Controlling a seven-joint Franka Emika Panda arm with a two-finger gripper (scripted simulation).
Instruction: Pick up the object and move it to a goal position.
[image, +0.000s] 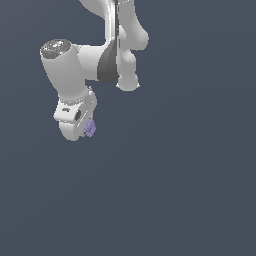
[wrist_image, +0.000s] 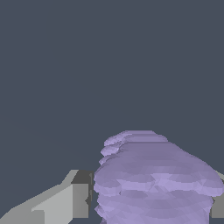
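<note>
The object is a small pale purple lumpy blob at the tip of the white arm, in the exterior view's left half. My gripper is shut on it, and the hand hides most of it there. In the wrist view the object looms large and ridged between the two grey fingers, with my gripper closed against both its sides. No mark for the goal position shows in either view.
A plain dark blue-grey surface fills the background in both views. The arm's white links reach in from the top of the exterior view.
</note>
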